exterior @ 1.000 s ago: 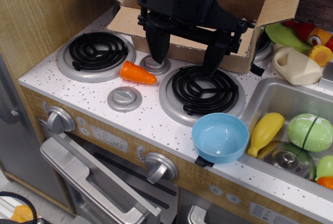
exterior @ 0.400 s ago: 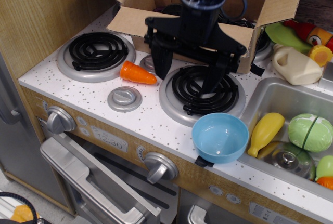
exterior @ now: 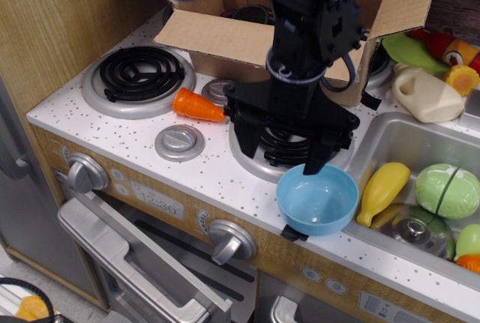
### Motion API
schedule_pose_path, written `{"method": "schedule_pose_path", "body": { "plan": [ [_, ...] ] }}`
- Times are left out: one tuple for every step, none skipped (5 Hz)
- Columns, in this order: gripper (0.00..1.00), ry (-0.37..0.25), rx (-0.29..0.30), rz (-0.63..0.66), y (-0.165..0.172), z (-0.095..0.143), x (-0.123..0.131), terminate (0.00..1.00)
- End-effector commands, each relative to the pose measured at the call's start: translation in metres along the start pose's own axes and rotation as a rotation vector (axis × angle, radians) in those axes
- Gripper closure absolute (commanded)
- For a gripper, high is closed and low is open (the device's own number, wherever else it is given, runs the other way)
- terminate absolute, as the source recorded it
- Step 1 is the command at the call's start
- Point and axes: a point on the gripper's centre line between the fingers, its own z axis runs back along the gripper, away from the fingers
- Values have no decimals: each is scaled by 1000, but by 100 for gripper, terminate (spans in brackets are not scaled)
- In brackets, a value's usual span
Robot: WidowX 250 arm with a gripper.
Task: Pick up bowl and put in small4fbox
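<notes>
The light blue bowl [exterior: 318, 199] sits upright on the white speckled counter at the front edge, just left of the sink. The brown cardboard small4fbox [exterior: 225, 34] stands at the back of the stove with its flaps open. My black gripper [exterior: 281, 155] is open and hangs over the right front burner. One finger [exterior: 316, 157] reaches down to the bowl's back rim and the other is over the burner. Nothing is held.
An orange toy carrot [exterior: 197, 106] lies between the burners. A left burner [exterior: 141, 73] and a silver knob disc [exterior: 179, 143] lie to the left. The grey sink [exterior: 420, 210] holds a yellow vegetable, a green round toy and others. A cream jug [exterior: 426, 94] lies on its side behind the sink.
The gripper has come forward and down from the box toward the bowl, staying open. The bowl and the other things have not moved.
</notes>
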Motion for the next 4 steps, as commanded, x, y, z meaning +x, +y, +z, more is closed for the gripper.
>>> {"method": "schedule_pose_path", "body": {
  "plan": [
    [0,-32,-83,19,0,-25,8,0],
    [0,-47,-141,34,2,-43,7,0],
    [0,-68,-157,38,-1,-57,5,0],
    [100,-63,-149,53,-3,-58,3,0]
  ]
}}
